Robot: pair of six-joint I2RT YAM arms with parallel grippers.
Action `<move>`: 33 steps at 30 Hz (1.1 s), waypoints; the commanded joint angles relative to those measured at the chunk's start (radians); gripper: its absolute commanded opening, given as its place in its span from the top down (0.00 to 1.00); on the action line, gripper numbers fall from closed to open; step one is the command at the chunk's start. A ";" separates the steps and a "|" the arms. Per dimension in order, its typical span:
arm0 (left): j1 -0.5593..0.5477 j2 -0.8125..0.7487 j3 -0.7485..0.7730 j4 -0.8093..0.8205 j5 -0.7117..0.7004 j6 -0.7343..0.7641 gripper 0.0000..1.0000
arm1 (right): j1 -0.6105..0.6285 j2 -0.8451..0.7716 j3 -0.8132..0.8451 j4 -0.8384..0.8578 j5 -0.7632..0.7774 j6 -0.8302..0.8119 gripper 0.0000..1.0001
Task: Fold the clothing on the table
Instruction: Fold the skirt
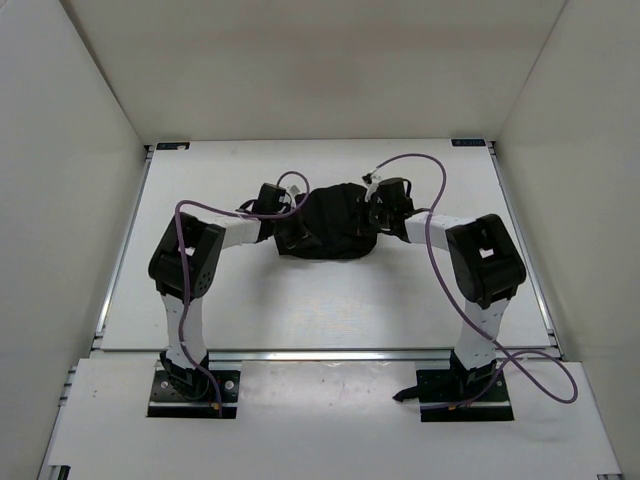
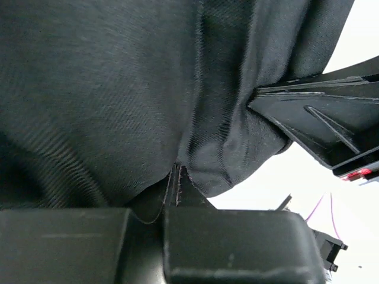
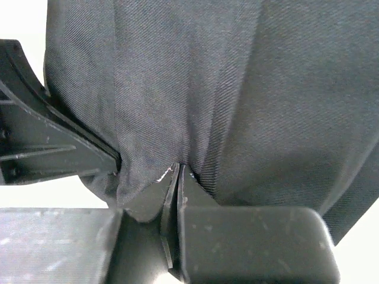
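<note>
- White walls [image 1: 60,150] close in the scene on three sides. Inside them lies the white surface [image 1: 330,310], with a metal rail [image 1: 330,354] along its near edge and small black marks [image 1: 468,143] at its far corners.
- The left arm [image 1: 187,258] and the right arm [image 1: 485,262] rise from dark base plates [image 1: 195,392] at the near edge. Both bend inward towards the middle of the surface, each with a purple cable [image 1: 412,156] looping along it.
- The clothing [image 1: 335,225], a black fabric, is bunched in a compact heap a little beyond the middle of the surface. It sits between the two wrists and touches both.
- Whether the heap rests on the surface or hangs just above it cannot be told.
- The left jaws are closed on a fold at the left side of the clothing. In the left wrist view the cloth is pinched between the tips and fills most of the picture.
- The right jaws are likewise clamped on a fold at the right side of the clothing.
- Each wrist view shows the other arm's black fingers [image 2: 320,118] pressed into the same bunch of fabric, just beside its own.
</note>
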 commanded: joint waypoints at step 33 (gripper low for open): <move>0.147 -0.608 0.029 -0.654 -0.613 0.461 0.01 | -0.200 -0.419 0.146 -0.712 0.381 -0.200 0.00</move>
